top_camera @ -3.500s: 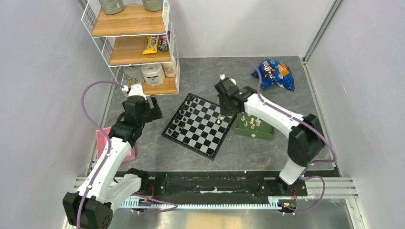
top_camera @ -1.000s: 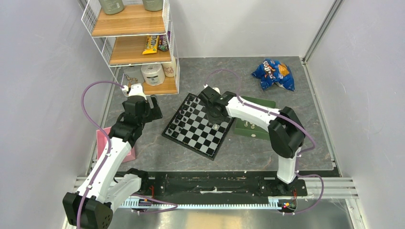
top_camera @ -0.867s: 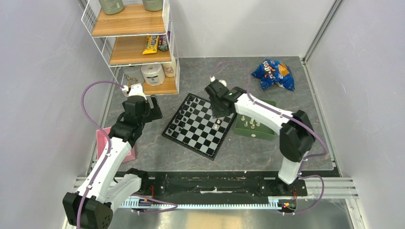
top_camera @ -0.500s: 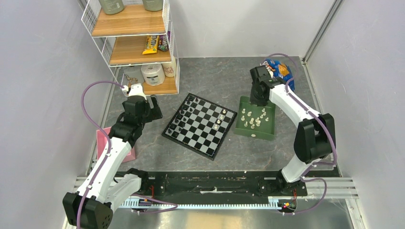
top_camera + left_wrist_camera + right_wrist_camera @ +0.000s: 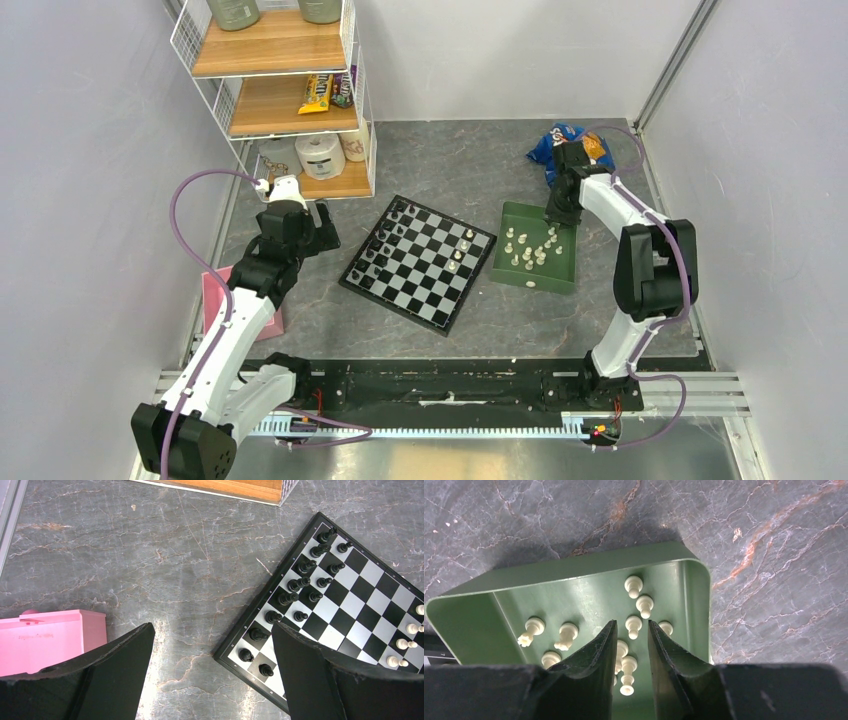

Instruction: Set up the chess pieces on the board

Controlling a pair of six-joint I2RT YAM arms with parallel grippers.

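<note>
The board (image 5: pixel 420 262) lies at the table's middle, with black pieces (image 5: pixel 385 240) along its left side. Several cream chess pieces (image 5: pixel 460 250) stand in a row near its right edge, seen too in the left wrist view (image 5: pixel 412 628). More cream pieces (image 5: pixel 530 250) lie scattered in the green tray (image 5: pixel 560 272) beside the board. My right gripper (image 5: pixel 555 212) hangs over the tray's far right corner, open by a narrow gap, holding nothing. Loose pieces (image 5: pixel 633 626) lie below its fingertips (image 5: pixel 606 630). My left gripper (image 5: pixel 212 630) is wide open above bare table left of the board.
A wire shelf rack (image 5: pixel 280 90) with snacks and a paper roll (image 5: pixel 322 152) stands at the back left. A blue chip bag (image 5: pixel 585 150) lies behind the right arm. A pink box (image 5: pixel 215 300) sits by the left arm. The tray wall (image 5: pixel 574 566) rises ahead of the right fingers.
My right gripper left the board's right edge and swung right to hover over the green tray's far corner. The left arm has not moved.
</note>
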